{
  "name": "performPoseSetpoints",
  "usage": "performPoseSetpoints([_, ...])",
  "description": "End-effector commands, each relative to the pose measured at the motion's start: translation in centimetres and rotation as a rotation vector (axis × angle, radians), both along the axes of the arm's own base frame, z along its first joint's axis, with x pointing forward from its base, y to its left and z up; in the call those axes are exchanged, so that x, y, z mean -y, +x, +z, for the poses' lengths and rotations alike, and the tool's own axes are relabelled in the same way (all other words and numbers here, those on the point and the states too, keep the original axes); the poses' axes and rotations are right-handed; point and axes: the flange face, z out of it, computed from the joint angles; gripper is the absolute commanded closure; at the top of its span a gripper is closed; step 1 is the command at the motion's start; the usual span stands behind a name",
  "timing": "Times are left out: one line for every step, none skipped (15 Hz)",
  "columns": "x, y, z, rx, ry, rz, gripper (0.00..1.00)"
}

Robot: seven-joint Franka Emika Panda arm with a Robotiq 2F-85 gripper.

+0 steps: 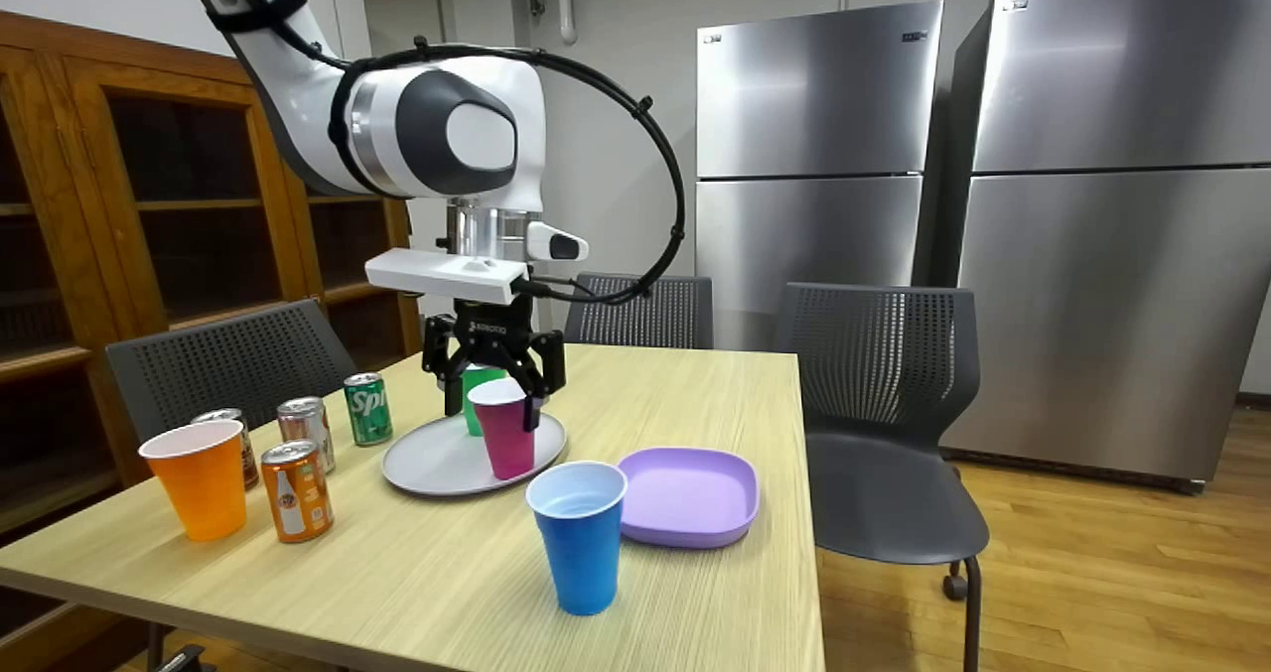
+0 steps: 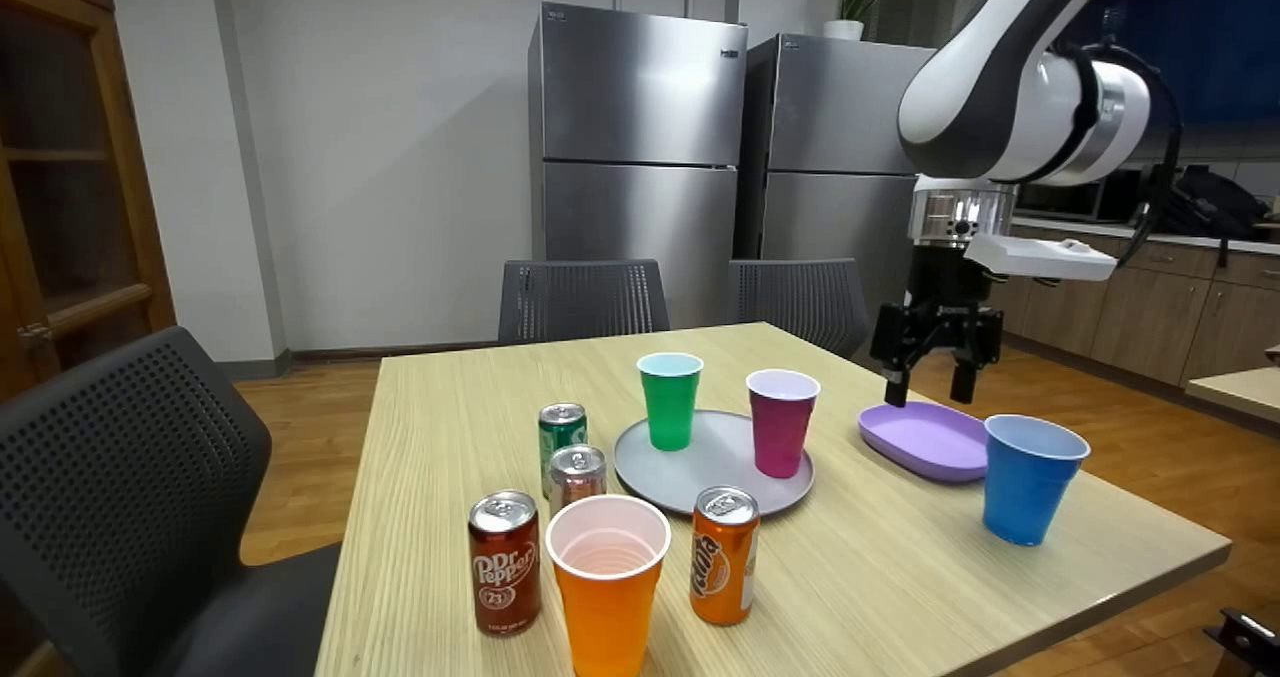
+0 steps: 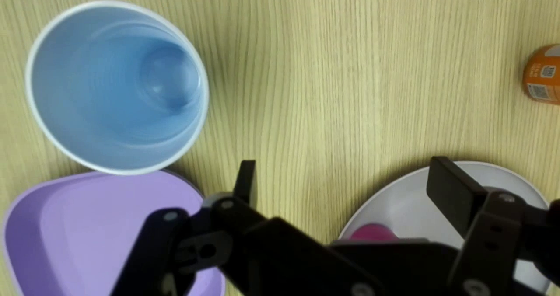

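Note:
My gripper (image 1: 494,406) is open and empty, pointing down above the table. Its fingers stand wide apart in the wrist view (image 3: 345,175) and hang in the air in an exterior view (image 2: 930,389). Below it, a magenta cup (image 2: 780,432) and a green cup (image 2: 671,407) stand upright on a round grey plate (image 2: 722,447). Only a bit of the magenta cup (image 3: 372,232) shows in the wrist view, behind the gripper body. A purple square plate (image 1: 685,498) lies beside the grey one. A blue cup (image 1: 584,553) stands upright at the purple plate's edge; its inside shows in the wrist view (image 3: 118,86).
An orange cup (image 1: 204,483), an orange Fanta can (image 1: 296,493), a green Sprite can (image 1: 368,409), a silvery can (image 1: 307,434) and a Dr Pepper can (image 2: 505,567) stand together on the table. Dark chairs (image 1: 884,374) surround the table. Two refrigerators (image 2: 640,207) stand behind.

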Motion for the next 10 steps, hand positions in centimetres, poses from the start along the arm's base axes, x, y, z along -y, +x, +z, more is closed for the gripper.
performPoseSetpoints([0.7,-2.2,0.2,0.009,-0.031,-0.039,0.00])
performPoseSetpoints([0.9,-2.4,0.1,0.004,-0.039,-0.044,0.00])
performPoseSetpoints([1.3,-2.7,-0.1,-0.002,-0.050,-0.052,0.00])
performPoseSetpoints([1.5,-2.9,-0.3,-0.009,-0.059,-0.059,0.00])
performPoseSetpoints([1.9,-3.1,-0.5,-0.017,-0.070,-0.064,0.00])
performPoseSetpoints([2.1,-3.2,-0.6,-0.025,-0.081,-0.070,0.00])
performPoseSetpoints([2.5,-3.4,-0.8,-0.031,-0.091,-0.075,0.00])
performPoseSetpoints([2.7,-3.4,-0.9,-0.036,-0.101,-0.079,0.00])
performPoseSetpoints([3.0,-3.5,-1.0,-0.042,-0.109,-0.085,0.00])
performPoseSetpoints([3.2,-3.4,-1.1,-0.044,-0.115,-0.089,0.00])
